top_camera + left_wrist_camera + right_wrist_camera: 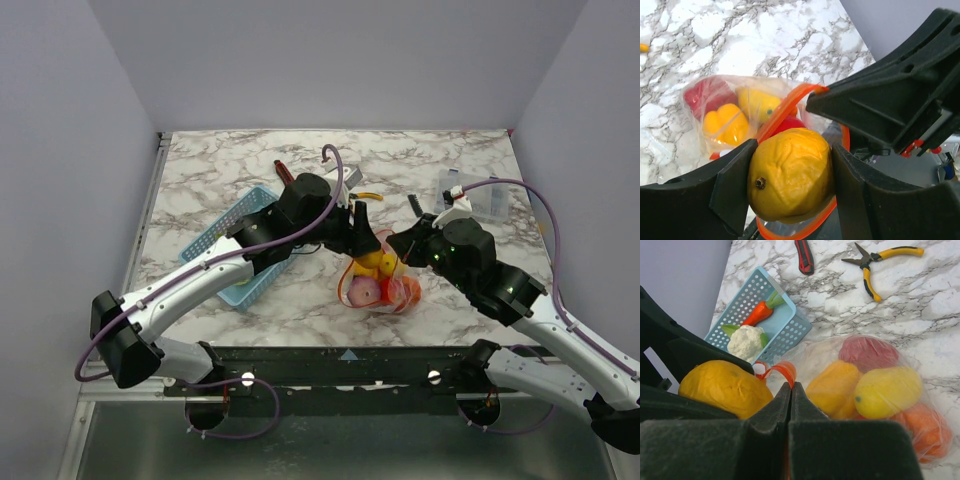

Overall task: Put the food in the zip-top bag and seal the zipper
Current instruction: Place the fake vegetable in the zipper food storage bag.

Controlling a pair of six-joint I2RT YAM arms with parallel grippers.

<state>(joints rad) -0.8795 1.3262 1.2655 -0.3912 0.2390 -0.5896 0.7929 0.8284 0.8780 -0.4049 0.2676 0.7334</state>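
Note:
My left gripper point(791, 167) is shut on a yellow-orange toy fruit point(790, 175) and holds it just above the open mouth of the zip-top bag point(725, 112). The orange-red zipper point(782, 112) loops round beneath the fruit. My right gripper point(791, 390) is shut on the zipper strip point(785, 371) and holds the mouth up. The bag point(880, 385) holds several fruits, red, yellow and orange. In the top view both grippers, left point(358, 238) and right point(400, 246), meet over the bag point(382, 288). A carrot point(757, 314) and a cauliflower point(745, 341) lie in a blue basket point(790, 325).
The blue basket point(222, 238) stands left of the bag, partly under the left arm. Yellow-handled pliers point(880, 262) and a red-handled knife point(804, 255) lie further back. A rigid clear box point(482, 197) stands at the back right.

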